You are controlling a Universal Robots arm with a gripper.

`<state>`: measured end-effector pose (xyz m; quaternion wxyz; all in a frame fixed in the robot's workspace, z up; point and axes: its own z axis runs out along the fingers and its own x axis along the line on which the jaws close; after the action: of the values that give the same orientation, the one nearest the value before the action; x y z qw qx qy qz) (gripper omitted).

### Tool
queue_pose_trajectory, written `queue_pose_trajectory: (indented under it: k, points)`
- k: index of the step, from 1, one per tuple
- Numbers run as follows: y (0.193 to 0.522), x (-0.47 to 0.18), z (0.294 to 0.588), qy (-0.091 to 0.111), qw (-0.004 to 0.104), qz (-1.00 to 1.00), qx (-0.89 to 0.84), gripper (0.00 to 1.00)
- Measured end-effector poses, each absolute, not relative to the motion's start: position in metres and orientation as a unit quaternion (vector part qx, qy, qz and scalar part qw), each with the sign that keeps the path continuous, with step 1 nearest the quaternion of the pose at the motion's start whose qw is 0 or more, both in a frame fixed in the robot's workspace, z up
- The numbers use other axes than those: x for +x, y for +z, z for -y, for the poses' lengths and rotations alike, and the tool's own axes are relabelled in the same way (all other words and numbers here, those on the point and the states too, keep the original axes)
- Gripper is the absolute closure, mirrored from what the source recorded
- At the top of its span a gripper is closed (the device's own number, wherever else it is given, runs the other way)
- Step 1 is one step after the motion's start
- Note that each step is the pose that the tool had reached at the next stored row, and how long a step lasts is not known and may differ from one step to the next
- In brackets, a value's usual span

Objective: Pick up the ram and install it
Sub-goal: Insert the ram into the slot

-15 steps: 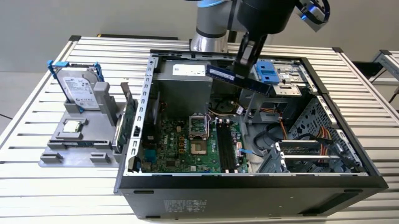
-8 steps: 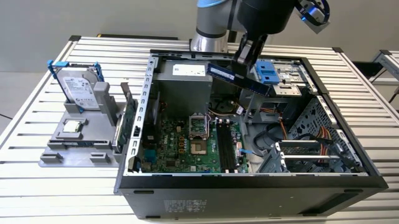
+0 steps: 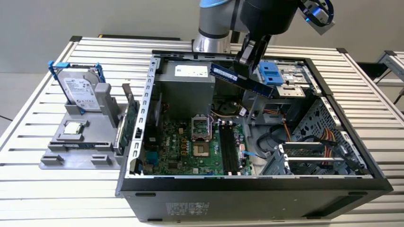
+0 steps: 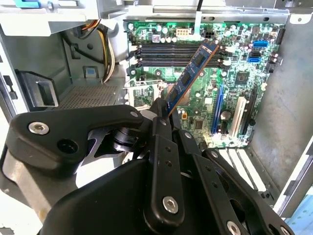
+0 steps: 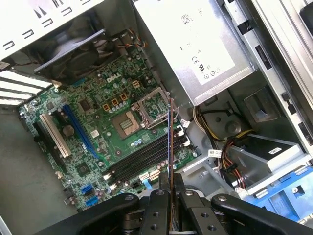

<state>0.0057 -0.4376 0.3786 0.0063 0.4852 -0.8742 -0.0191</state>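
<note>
Above the motherboard (image 3: 183, 151), the gripper (image 3: 245, 66) is clamping the ram (image 3: 256, 85) mid-carry (tilted, needing squaring to the slots (image 3: 228, 151))

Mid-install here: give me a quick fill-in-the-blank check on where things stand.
1. The gripper is shut on the ____.
2. The four memory slots on the motherboard are ____.
3. The hard drive stands outside the computer case, toward the exterior view's ____.
Missing words: ram; empty; left.
</note>
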Motion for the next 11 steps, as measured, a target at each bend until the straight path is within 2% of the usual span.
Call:
queue_pose_trajectory:
  k: [11]
  points:
    - [0.3786, 0.0057, 0.4376, -0.019, 0.006, 0.874, 0.485, 1.0]
